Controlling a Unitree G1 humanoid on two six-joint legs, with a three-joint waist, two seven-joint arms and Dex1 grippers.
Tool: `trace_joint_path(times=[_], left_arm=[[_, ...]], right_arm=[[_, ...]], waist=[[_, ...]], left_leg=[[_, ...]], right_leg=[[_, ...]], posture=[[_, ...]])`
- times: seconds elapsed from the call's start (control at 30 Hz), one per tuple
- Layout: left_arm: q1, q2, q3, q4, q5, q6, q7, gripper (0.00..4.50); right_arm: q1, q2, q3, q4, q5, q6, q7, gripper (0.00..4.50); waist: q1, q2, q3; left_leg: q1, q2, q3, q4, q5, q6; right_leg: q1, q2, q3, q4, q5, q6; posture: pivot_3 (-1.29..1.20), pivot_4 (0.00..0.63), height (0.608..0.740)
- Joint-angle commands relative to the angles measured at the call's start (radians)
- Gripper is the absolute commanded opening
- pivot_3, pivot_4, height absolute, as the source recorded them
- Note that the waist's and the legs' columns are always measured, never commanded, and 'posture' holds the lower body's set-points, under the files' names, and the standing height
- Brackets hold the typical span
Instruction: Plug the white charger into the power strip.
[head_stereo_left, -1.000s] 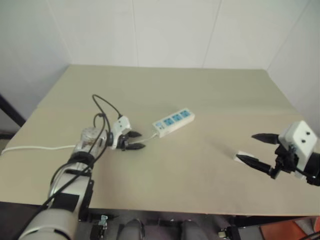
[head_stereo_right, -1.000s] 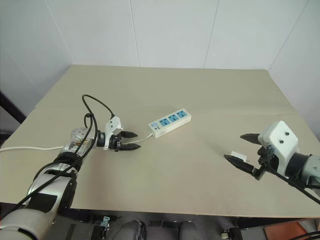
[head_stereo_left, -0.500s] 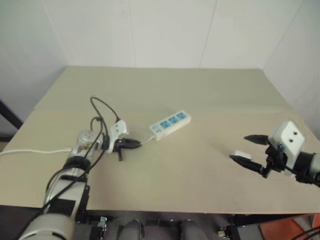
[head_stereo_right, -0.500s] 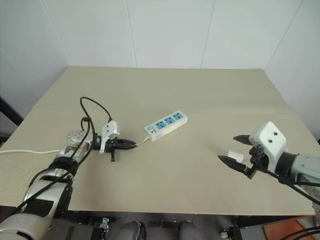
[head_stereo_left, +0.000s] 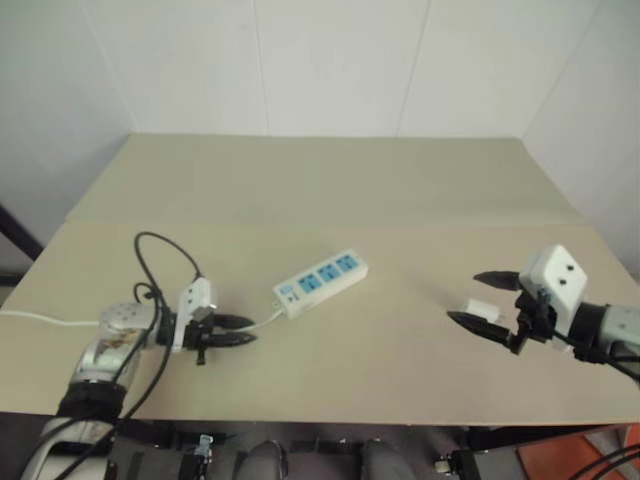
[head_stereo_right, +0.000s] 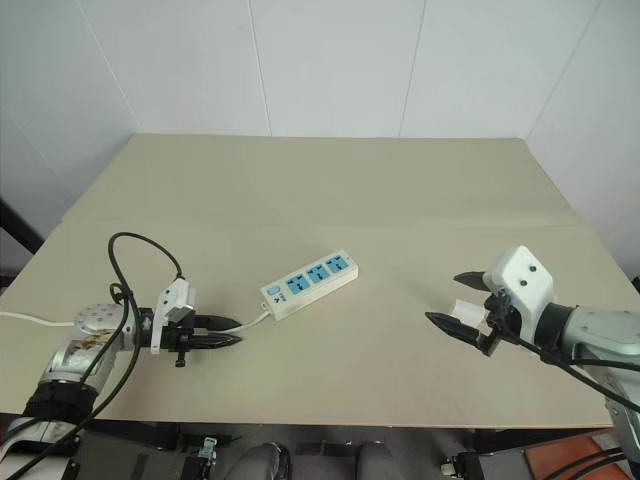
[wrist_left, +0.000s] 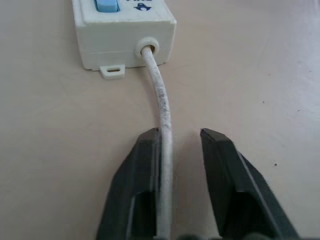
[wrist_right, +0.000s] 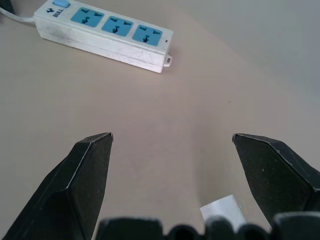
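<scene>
The right claw (head_stereo_right: 458, 303) hangs low over the bench (head_stereo_right: 330, 190) with its two black fingers spread wide. The white charger (wrist_right: 224, 209) lies flat on the bench just under it, between the fingers and close in toward the wrist, and neither finger touches it. The grab looks like the step after the left arm's work on the strip. To do it well, I think the claw should sink straight down until both tips flank the charger's flat sides, then close gently, because a small smooth block can skid away if one finger lands first. Which way the prongs face I cannot tell, so that is worth checking before the lift.

Across the bench, the left claw (wrist_left: 180, 137) sits partly spread with the thin white cord (wrist_left: 162, 105) running between its fingers, lying against one of them but not pinched. The cord leads to the power strip (head_stereo_right: 309, 283), which rests slantwise near the middle of the bench, well apart from the charger, blue sockets facing up. A firmer hold there would probably stop the strip sliding when the charger is pushed in.
</scene>
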Motion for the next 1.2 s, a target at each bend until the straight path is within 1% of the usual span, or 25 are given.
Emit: trace_joint_path(times=[0.03,0.07,0.1,0.2,0.23,0.37,0.5,0.73,0.87,0.93,1.2], left_arm=[[-0.004,-0.005,0.067,-0.005,-0.072,-0.058,-0.013,2.81],[-0.005,-0.016,0.083,-0.001,-0.107,-0.073,-0.038,3.18],[-0.008,-0.034,0.096,0.001,-0.126,-0.095,-0.037,3.44],[-0.024,-0.085,0.108,0.025,-0.135,-0.166,-0.02,4.36],[-0.03,-0.103,0.107,0.033,-0.137,-0.184,-0.016,4.44],[-0.047,-0.179,0.085,0.067,-0.105,-0.278,0.019,4.44],[-0.072,-0.282,0.078,0.126,-0.059,-0.375,0.145,4.44],[-0.135,-0.356,0.035,0.264,0.011,-0.492,0.22,4.44],[-0.176,-0.386,0.021,0.345,0.065,-0.551,0.305,4.44],[-0.187,-0.393,0.015,0.372,0.074,-0.556,0.316,4.44],[-0.151,-0.392,-0.004,0.301,0.067,-0.459,0.342,4.44]], right_arm=[[-0.016,-0.008,-0.011,-0.002,-0.008,-0.033,0.006,4.5],[-0.014,-0.006,-0.012,-0.001,-0.009,-0.036,0.004,4.5],[-0.011,-0.003,-0.015,-0.003,-0.01,-0.037,0.001,4.5],[-0.004,0.005,-0.022,-0.009,-0.01,-0.039,-0.009,4.5],[-0.001,0.007,-0.024,-0.011,-0.01,-0.039,-0.011,4.5],[0.009,0.009,-0.043,-0.034,0.025,-0.019,0.002,4.5],[0.02,0.017,-0.058,-0.047,0.014,-0.02,-0.023,4.5],[0.046,0.027,-0.067,-0.065,0.004,-0.025,-0.04,4.5],[0.051,0.031,-0.077,-0.073,0.006,-0.022,-0.057,4.5],[0.06,0.032,-0.082,-0.08,0.008,-0.02,-0.059,4.5],[0.09,0.043,-0.09,-0.096,-0.003,-0.021,-0.085,4.5]], waist=[[0.003,0.0,0.0],[0.005,0.0,0.0],[0.007,0.0,0.0],[0.016,0.0,0.0],[0.018,0.0,0.0],[0.023,0.0,0.0],[0.023,0.0,0.0],[0.02,-0.001,0.0],[0.022,-0.001,0.0],[0.021,-0.001,0.0],[0.021,-0.001,0.0]], left_leg=[[-0.001,0.0,0.0,0.0,0.0,0.0],[-0.001,0.0,0.0,0.0,0.0,0.0],[-0.001,0.0,0.0,0.0,0.0,0.0],[-0.001,0.0,0.0,0.0,0.0,0.0],[-0.001,0.0,0.0,0.0,0.0,0.0],[-0.001,-0.001,0.0,0.0,0.0,0.0],[-0.002,-0.001,0.0,0.001,0.0,0.0],[-0.002,-0.001,0.0,0.001,0.0,0.0],[-0.002,-0.002,0.0,0.001,0.0,0.0],[-0.002,-0.002,0.0,0.001,0.0,0.0],[-0.002,-0.002,0.0,0.001,0.0,0.0]], right_leg=[[0.0,0.0,0.0,0.0,0.0,0.0],[-0.001,0.0,0.0,0.0,0.0,0.0],[-0.001,0.0,0.0,0.0,0.0,0.0],[-0.001,0.0,0.0,0.0,0.0,0.0],[-0.001,0.0,0.0,0.0,0.0,0.0],[-0.001,0.0,0.0,-0.001,0.0,0.0],[0.0,0.0,0.0,-0.001,0.0,0.0],[0.0,0.0,0.0,-0.001,0.0,0.0],[0.0,0.0,0.0,-0.001,0.001,0.0],[0.0,0.0,0.0,-0.001,0.0,0.0],[0.0,0.0,0.0,-0.001,0.0,0.001]], posture=[[0.0,0.15,0.74],[0.0,0.15,0.74],[0.0,0.15,0.74],[0.0,0.15,0.74],[0.0,0.15,0.74],[0.0,0.15,0.74],[0.0,0.15,0.74],[0.0,0.15,0.74],[0.0,0.15,0.74],[0.0,0.15,0.74],[0.0,0.15,0.74]])
